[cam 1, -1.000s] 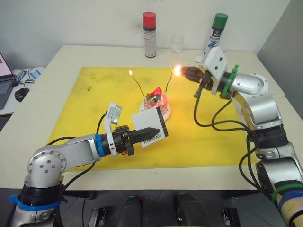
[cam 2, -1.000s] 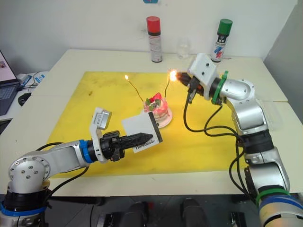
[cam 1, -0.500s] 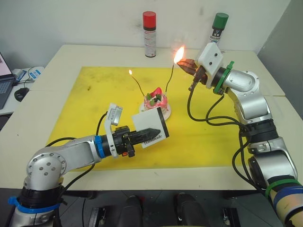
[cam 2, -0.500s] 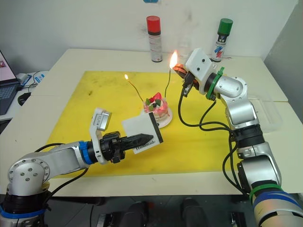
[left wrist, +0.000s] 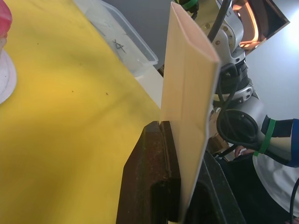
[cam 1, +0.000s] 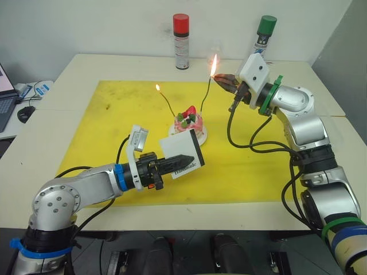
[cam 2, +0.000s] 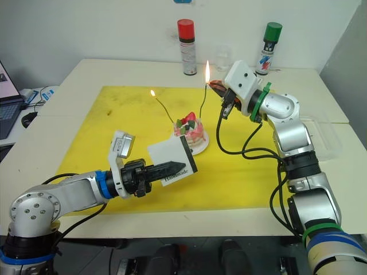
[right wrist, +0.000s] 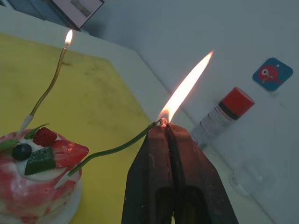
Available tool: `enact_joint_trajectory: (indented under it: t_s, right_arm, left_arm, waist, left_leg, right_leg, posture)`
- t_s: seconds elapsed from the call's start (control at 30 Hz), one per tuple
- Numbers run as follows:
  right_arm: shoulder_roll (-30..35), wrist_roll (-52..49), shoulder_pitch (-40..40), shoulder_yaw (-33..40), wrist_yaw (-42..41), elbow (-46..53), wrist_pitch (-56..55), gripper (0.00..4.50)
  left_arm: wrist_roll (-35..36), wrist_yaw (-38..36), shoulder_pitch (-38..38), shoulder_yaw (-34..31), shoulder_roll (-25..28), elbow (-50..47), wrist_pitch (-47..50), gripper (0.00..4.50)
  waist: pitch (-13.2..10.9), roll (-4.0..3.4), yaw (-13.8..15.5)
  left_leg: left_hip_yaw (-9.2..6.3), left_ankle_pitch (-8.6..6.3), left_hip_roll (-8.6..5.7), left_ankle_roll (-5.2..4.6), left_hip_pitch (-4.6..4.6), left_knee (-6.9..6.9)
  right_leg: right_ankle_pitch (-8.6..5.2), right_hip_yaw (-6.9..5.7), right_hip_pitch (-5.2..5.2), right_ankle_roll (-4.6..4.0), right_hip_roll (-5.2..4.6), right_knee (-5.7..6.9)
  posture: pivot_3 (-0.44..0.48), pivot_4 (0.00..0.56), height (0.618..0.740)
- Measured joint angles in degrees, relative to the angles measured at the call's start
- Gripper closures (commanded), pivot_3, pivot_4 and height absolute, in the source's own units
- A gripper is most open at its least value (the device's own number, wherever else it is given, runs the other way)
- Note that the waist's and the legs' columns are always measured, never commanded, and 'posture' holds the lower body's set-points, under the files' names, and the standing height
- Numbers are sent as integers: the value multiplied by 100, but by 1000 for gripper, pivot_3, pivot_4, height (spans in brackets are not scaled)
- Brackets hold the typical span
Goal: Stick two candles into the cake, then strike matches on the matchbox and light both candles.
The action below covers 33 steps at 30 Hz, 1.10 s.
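The cake sat on its white plate near the middle of the yellow mat, with both candles stuck in it. The candle leaning away from the right arm already burned with a small flame. The second candle curved up from the cake toward the right gripper, whose fingers were pressed together on a burning match held right at that candle's tip, a tall flame rising from the meeting point.

The left gripper waited in front of the cake, nearer the robot, pinching the matchbox upright above the mat.

Doing this step well probably meant keeping the match steady against the wick end until a separate flame showed there, since the thin candle would likely bend if pushed. The flame sat very close to the fingertips, so drawing the match away from the cake promptly seemed wise. The matchbox hand needed only to stay clear.
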State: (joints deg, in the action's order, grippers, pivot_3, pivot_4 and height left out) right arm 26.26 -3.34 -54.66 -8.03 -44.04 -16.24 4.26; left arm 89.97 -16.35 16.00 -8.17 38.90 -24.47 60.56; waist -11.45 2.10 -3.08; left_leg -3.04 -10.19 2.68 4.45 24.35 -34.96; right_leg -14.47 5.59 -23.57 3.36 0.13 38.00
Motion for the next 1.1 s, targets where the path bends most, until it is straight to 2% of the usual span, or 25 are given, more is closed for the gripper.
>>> enact_joint_trajectory:
  t_s: [0.87,1.1]
  right_arm:
    - [57,87,223,-4,-118,45,97,4486]
    - [479,106,707,26,-180,398,286,4486]
  left_arm:
    - [3,79,48,1,0,0,-2,4500]
    - [19,93,32,2,5,-7,-3,4500]
  waist:
    - [0,0,1]
    - [0,0,16]
  left_leg:
    - [0,0,0,0,0,0]
    - [0,0,0,0,0,0]
  right_leg:
    - [0,0,0,1,0,0]
    - [-1,1,1,2,0,-1]
  posture:
    - [0,150,740]
    - [0,150,740]
